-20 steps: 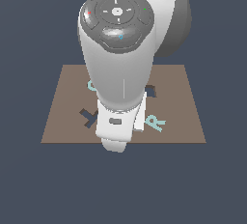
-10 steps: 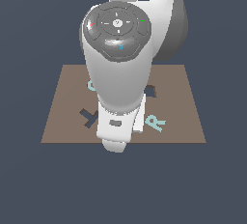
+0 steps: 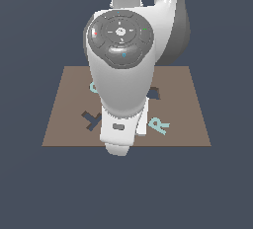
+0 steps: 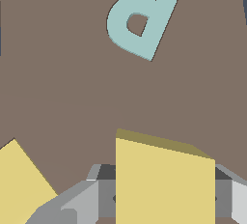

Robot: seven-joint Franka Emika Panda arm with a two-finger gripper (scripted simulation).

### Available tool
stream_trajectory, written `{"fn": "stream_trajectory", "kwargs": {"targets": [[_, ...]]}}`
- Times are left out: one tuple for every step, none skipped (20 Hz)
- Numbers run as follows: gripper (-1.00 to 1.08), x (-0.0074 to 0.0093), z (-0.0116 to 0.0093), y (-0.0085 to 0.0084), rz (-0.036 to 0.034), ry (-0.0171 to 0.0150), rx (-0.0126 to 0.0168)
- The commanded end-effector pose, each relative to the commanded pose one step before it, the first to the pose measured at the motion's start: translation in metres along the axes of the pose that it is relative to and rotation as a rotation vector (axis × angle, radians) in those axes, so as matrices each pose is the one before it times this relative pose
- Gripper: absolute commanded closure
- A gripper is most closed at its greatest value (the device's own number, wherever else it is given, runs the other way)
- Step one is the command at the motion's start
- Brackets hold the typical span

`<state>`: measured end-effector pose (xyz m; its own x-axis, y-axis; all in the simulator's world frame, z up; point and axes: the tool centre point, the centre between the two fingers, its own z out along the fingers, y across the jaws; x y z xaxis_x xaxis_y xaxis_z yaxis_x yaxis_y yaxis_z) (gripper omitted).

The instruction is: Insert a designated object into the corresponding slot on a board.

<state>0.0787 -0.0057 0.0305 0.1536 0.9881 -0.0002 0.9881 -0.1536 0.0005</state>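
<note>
1. One arm only, hanging low over the board [image 3: 69, 104]; its bulk hides the gripper in the exterior view.
2. Wrist view: the gripper [image 4: 164, 194] has a pale-yellow tile [image 4: 164, 184] sitting between its grey pads [image 4: 77, 203], one pad showing on each side of the tile. Judged clamped on the tile, held clear of the brown board beneath.
3. A second patch of the same yellow [image 4: 19, 179] shows at the edge of the wrist view. Cannot tell what it is.
4. Turquoise R [image 4: 142, 18] lies flat on the board, ahead of the held tile and well apart from it.
5. Exterior view: the slot [image 3: 155, 94], a dark square cut-out, peeks out on the exterior view's right of the arm, farther up the board than the R [image 3: 159, 125]. A dark T-shaped cut-out [image 3: 91, 120] lies on the other side.
6. Key relation, as a judgement: the slot lies to the side of the R, at the wrist view's left, where its edge just shows. The coming move would carry the tile across to the slot, then square its edges to the cut-out before lowering.
7. Risk: a tilted tile could catch on the slot's edge.
</note>
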Motion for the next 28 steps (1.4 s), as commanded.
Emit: {"fn": "stream_trajectory", "kwargs": {"targets": [[1.08, 0.00008, 0.00052, -0.00021, -0.00012, 0.00003, 0.00054], [1.08, 0.0, 0.0, 0.0, 0.0, 0.0, 0.0], [1.08, 0.0, 0.0, 0.0, 0.0, 0.0, 0.0], [1.08, -0.00022, -0.00046, 0.00023, 0.00032, -0.00005, -0.00061], [1.08, 0.00002, -0.00062, 0.00001, 0.0, 0.0, 0.0], [1.08, 0.00005, -0.00187, 0.00004, 0.0, 0.0, 0.0], [1.08, -0.00002, -0.00156, 0.00006, 0.00009, 0.00013, 0.00046], [1.08, 0.00002, -0.00062, 0.00001, 0.0, 0.0, 0.0], [1.08, -0.00006, 0.00203, -0.00035, -0.00004, -0.0001, 0.00084], [1.08, -0.00001, 0.00002, -0.00008, 0.00069, 0.0, 0.00003], [1.08, -0.00003, -0.00001, -0.00024, 0.00207, 0.0, 0.0], [1.08, -0.00007, -0.00002, -0.0004, 0.00349, 0.0, 0.0], [1.08, -0.0001, -0.00003, -0.00056, 0.00488, 0.0, 0.0], [1.08, -0.00013, -0.00004, -0.00072, 0.00627, 0.0, 0.0], [1.08, -0.00015, -0.00004, -0.00087, 0.00766, 0.0, 0.0], [1.08, -0.00018, -0.00005, -0.00103, 0.00906, 0.0, -0.00001], [1.08, -0.00021, -0.00006, -0.00119, 0.01045, 0.0, -0.00001], [1.08, -0.00023, -0.00007, -0.00135, 0.01183, 0.0, -0.00001], [1.08, -0.00025, -0.00008, -0.00151, 0.01321, 0.0, -0.00001], [1.08, -0.00028, -0.00008, -0.00167, 0.01459, 0.0, -0.00001], [1.08, -0.00031, -0.00009, -0.00182, 0.01598, 0.00001, -0.00001], [1.08, -0.00033, -0.0001, -0.00198, 0.01735, 0.00001, -0.00001], [1.08, -0.00035, -0.00011, -0.00214, 0.01871, 0.00001, -0.00001], [1.08, -0.00037, -0.00012, -0.00229, 0.02008, 0.00001, -0.00002], [1.08, -0.00039, -0.00012, -0.00245, 0.02143, 0.00001, -0.00002], [1.08, -0.00041, -0.00013, -0.0026, 0.02278, 0.00001, -0.00002], [1.08, -0.00043, -0.00014, -0.00275, 0.02411, 0.00001, -0.00002], [1.08, -0.00045, -0.00015, -0.0029, 0.02544, 0.00001, -0.00002]]}}
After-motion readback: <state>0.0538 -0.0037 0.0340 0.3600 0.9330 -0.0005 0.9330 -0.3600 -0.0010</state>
